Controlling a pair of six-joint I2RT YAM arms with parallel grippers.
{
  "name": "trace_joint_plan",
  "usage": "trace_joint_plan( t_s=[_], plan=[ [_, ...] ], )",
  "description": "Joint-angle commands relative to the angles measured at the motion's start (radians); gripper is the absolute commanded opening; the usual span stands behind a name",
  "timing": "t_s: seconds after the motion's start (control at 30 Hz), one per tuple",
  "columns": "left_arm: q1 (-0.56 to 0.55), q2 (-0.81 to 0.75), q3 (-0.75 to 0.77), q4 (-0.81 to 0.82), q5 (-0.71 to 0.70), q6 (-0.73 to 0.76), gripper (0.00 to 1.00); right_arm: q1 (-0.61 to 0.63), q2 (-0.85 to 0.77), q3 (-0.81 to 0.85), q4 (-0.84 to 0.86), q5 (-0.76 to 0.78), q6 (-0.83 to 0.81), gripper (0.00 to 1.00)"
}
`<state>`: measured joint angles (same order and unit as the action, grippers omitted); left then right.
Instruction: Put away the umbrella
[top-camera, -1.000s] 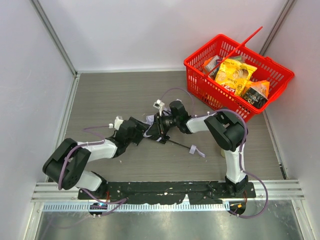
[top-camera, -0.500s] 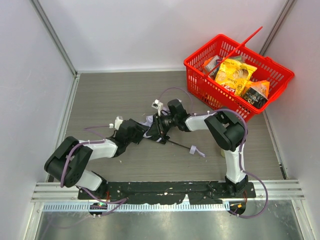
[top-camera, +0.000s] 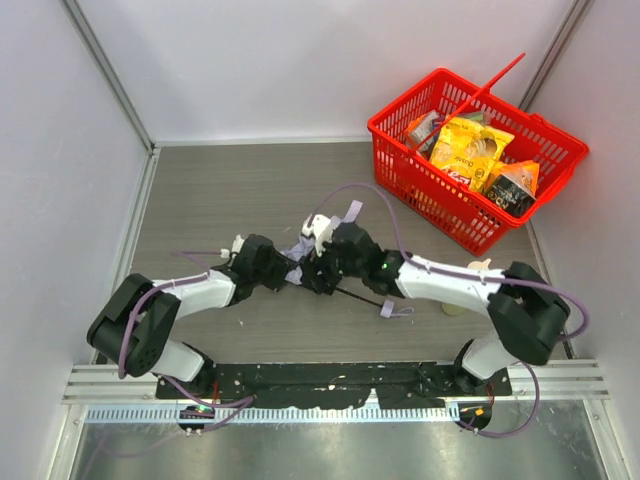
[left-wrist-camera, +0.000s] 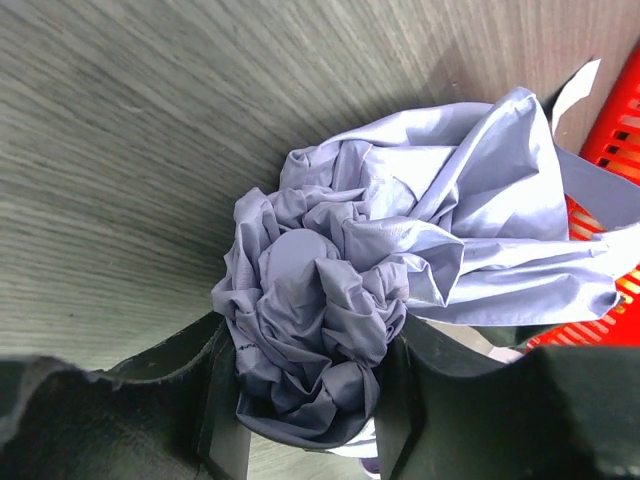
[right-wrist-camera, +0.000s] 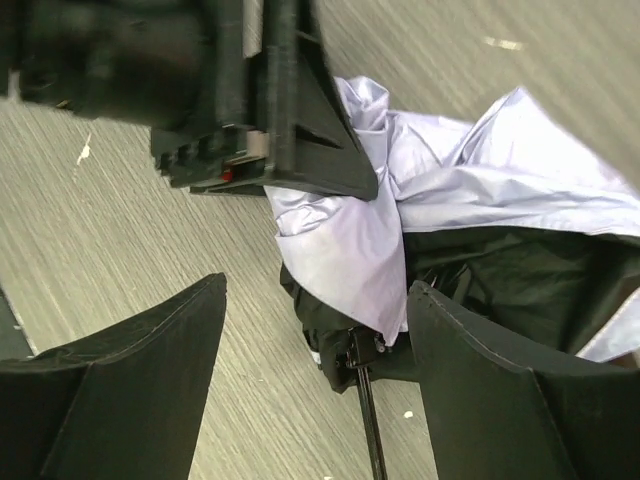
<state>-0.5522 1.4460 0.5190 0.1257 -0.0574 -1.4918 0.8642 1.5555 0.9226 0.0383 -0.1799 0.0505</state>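
**Crumpled umbrella lay mid-table between both claws**

The pale lavender folding umbrella (top-camera: 299, 250) lay on the grey wood-grain tabletop (top-camera: 220, 200), near the middle and well apart from the red plastic basket (top-camera: 432, 192) of yellow snack bags in the far right corner. It was not in the basket.

Its canopy was not neatly rolled. In the left wrist view the thin, glossy fabric (left-wrist-camera: 330, 290) was scrunched into a tight knot of creases. Looser flaps spread away from that knot towards the basket side. A thin black shaft (top-camera: 360, 296) ran out from under the arms towards the near right. It ended in a small pale handle (top-camera: 390, 308) with a loop strap, flat on the table.

The left gripper (left-wrist-camera: 305, 400) had the knotted fabric filling the gap between its two black fingers (left-wrist-camera: 215, 400). The cloth touched both inner faces, so the claw was clamped on the canopy.

The right gripper (right-wrist-camera: 315, 300) met the left one from the other side. Its fingers (right-wrist-camera: 150, 380) stood wide apart and gripped nothing. A fold of lavender cloth (right-wrist-camera: 340, 250) and the dark inner parts of the umbrella lay beyond the gap. The shaft (right-wrist-camera: 368, 430) passed between the fingers in that view.
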Motion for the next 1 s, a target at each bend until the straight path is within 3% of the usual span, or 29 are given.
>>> trace_joint_plan(
  t_s=[0.0,0.2,0.37,0.53,0.6,0.63,0.73,0.77,0.83,0.87,0.97],
  plan=[
    [0.000,0.030,0.024,-0.328,0.040,0.030,0.00,0.139,-0.101,-0.135,0.202,0.362,-0.246,0.79],
    [0.006,0.070,0.098,-0.451,0.093,0.034,0.00,0.311,-0.011,-0.202,0.406,0.606,-0.466,0.82],
    [0.011,0.085,0.131,-0.526,0.103,0.036,0.00,0.331,0.138,-0.147,0.472,0.671,-0.523,0.82],
    [0.009,0.077,0.151,-0.567,0.117,0.024,0.00,0.345,0.346,-0.070,0.569,0.951,-0.624,0.76],
    [0.009,0.060,0.144,-0.571,0.117,0.015,0.00,0.343,0.386,-0.064,0.615,0.999,-0.644,0.62],
    [0.008,0.057,0.138,-0.568,0.117,0.008,0.00,0.343,0.391,-0.067,0.615,1.004,-0.635,0.43],
    [0.009,0.021,0.107,-0.514,0.116,-0.002,0.00,0.341,0.373,-0.076,0.542,0.961,-0.562,0.18],
    [0.011,0.008,0.102,-0.502,0.104,0.004,0.00,0.340,0.370,-0.076,0.496,0.930,-0.517,0.01],
    [0.011,-0.009,0.107,-0.479,0.071,0.031,0.00,0.331,0.353,-0.079,0.422,0.842,-0.451,0.01],
    [0.011,-0.016,0.108,-0.468,0.067,0.045,0.10,0.325,0.336,-0.079,0.369,0.805,-0.428,0.01],
    [0.011,-0.042,0.078,-0.381,0.028,0.070,0.55,0.280,0.301,-0.068,0.286,0.592,-0.304,0.01]
  ],
)
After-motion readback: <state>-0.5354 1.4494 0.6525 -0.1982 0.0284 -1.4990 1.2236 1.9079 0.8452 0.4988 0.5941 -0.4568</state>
